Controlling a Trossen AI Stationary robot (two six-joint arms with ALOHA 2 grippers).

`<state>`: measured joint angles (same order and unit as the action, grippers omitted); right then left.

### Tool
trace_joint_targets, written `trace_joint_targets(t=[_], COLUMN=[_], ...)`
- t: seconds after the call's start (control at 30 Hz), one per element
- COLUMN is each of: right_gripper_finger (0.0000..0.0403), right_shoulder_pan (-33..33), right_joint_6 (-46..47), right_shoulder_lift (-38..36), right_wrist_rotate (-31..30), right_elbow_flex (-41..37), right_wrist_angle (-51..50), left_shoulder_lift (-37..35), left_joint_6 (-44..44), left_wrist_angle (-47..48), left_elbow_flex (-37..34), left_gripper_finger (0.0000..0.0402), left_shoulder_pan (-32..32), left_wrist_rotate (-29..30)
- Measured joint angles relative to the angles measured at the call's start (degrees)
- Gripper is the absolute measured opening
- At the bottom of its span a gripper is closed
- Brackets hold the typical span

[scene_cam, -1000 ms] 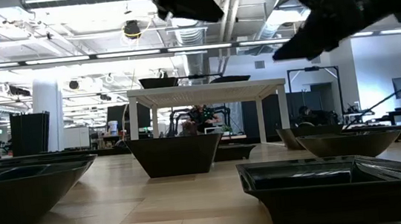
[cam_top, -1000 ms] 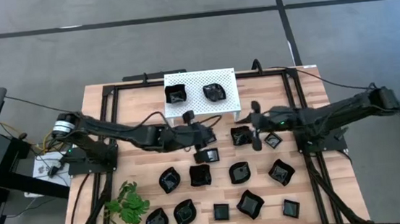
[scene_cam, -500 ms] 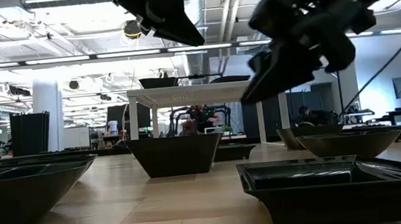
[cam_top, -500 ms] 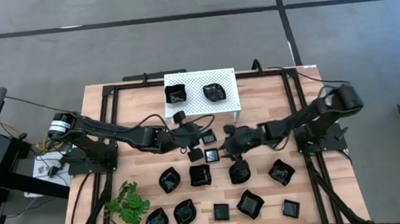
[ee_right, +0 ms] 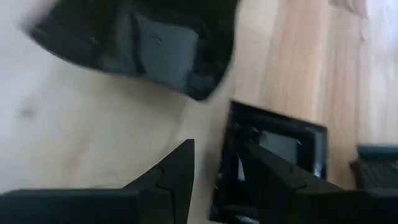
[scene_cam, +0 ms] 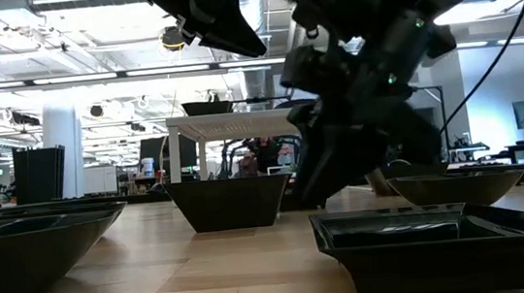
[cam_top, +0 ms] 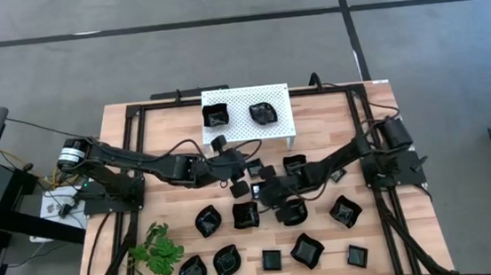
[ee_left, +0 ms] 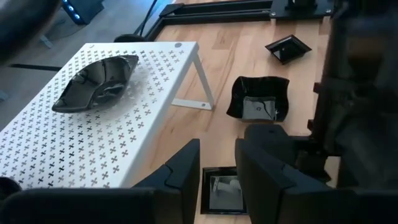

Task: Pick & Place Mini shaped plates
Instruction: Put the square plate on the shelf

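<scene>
- Where the worktop (cam_top: pixel 122 148) carried a white platform (cam_top: pixel 269 95) at the middle of its far edge, two plates sat on top: a square plate (cam_top: pixel 216 115) and a leaf plate (cam_top: pixel 262 113), side by side and apart.
- The left gripper (cam_top: pixel 244 171) hung over the middle of the worktop, just off the platform's near edge, reaching in from the left edge.
- Its fingers (ee_left: pixel 186 168) stood apart and held nothing; a small plate (ee_left: pixel 221 190) lay on the wood below the gap between them.
- Beyond those fingers, a wavy plate (ee_left: pixel 258 107) rested on the wood near the platform's leg.
- The right gripper (cam_top: pixel 273 193) reached in from the right edge to the middle of the worktop, low over the plates there and close beside the left gripper.
- Its fingers (ee_right: pixel 171 177) were also spread and empty, with a flat plate (ee_right: pixel 273 155) on the wood just ahead of them; whether they touched it I cannot tell.
- The other plates (cam_top: pixel 307 250) lay in two loose rows between the middle and the near edge, none stacked.
- A sprig (cam_top: pixel 155 249) lay by the near-left corner, beside the end of those rows.
- From table height, the right gripper (scene_cam: pixel 341 158) hung just above the wood, behind a plate at the front.
</scene>
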<state>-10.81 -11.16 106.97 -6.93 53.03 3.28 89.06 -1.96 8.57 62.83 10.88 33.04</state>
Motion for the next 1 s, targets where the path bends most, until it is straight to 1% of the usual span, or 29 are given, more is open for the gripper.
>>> trace_joint_targets(t=[0.3, 0.43, 0.63, 0.67, 0.73, 0.87, 1.0], right_gripper_finger=[0.0122, 0.009, 0.0014, 0.0008, 0.0011, 0.0021, 0.0005], right_shoulder_pan=[0.29, 0.58, 0.86, 0.85, 0.75, -0.16, -0.92], right_joint_6=[-1.42, -1.41, -1.42, -1.42, -1.4, -0.2, 4.5], right_shoulder_lift=[0.0, -0.01, -0.04, -0.13, -0.73, -4.26, -11.1], right_wrist_rotate=[-1.1, -1.09, -0.84, -0.86, -0.84, -0.6, -0.66], right_elbow_flex=[0.99, 0.97, 0.97, 0.97, 0.97, 0.88, 1.97], right_wrist_angle=[-0.97, -1.51, -1.49, -1.4, -1.65, -4.61, -10.67], left_shoulder_lift=[0.0, 0.0, 0.0, 0.0, 0.0, 0.0, 0.0], left_joint_6=[-0.05, -0.04, -0.07, -0.04, -0.04, -0.05, -0.04], left_wrist_angle=[-0.01, 0.01, 0.01, 0.01, 0.01, 0.0, -0.01], left_elbow_flex=[0.0, 0.0, 0.0, 0.0, 0.0, 0.0, 0.0], left_gripper_finger=[0.0103, 0.0103, 0.0103, 0.0103, 0.0103, 0.0103, 0.0103], left_shoulder_pan=[0.02, 0.02, 0.06, 0.06, 0.06, 0.06, 0.06], left_wrist_rotate=[0.0, -0.02, -0.02, -0.02, -0.02, -0.02, -0.02])
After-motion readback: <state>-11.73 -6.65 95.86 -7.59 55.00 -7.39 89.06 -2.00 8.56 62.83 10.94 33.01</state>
